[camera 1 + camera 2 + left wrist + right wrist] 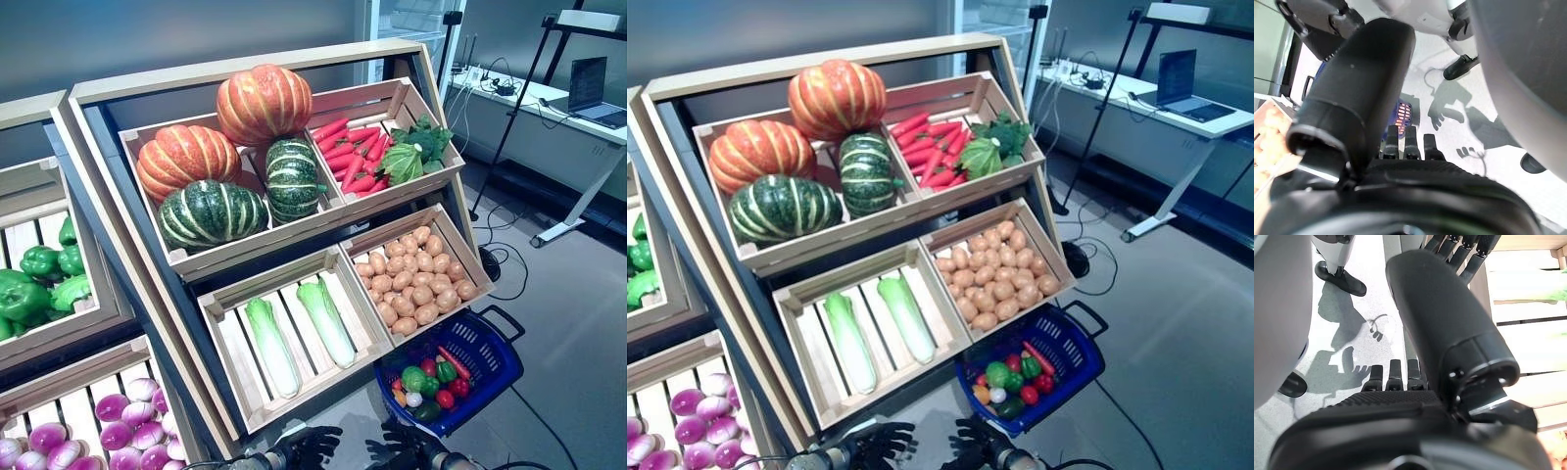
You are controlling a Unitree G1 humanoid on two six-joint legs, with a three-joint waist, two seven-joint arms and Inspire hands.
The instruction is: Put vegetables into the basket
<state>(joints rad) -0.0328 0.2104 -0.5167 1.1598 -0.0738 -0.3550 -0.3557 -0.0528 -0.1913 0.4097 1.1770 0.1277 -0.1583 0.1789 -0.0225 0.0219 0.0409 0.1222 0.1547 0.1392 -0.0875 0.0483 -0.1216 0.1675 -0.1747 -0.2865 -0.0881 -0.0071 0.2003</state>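
**Both hands empty at the foot of the vegetable stand**

The left hand point(312, 446) and the right hand point(409, 443) hang low in front of the wooden stand point(245, 83), side by side and not touching, fingers spread and relaxed, holding nothing. Both wrist views show straight fingers over bare floor.

The blue basket point(487, 338) sits on the floor at the stand's lower right corner, just below the potato crate. It already holds a small heap of vegetables point(431, 384): green, red, orange and white pieces.

On the stand, the top left crate carries 2 orange pumpkins point(263, 101) and 2 dark green striped squashes point(211, 215). The top right crate holds red carrots point(351, 157) beside leafy greens point(416, 152). Lower left, 2 napa cabbages point(299, 328) lie lengthwise on the slats, apart from each other. Lower right, a crate is filled with potatoes point(416, 277).

A neighbouring stand on the left shows green peppers point(39, 279) above and purple onions point(127, 423) below. A desk with a laptop point(593, 88) stands in the background at right.
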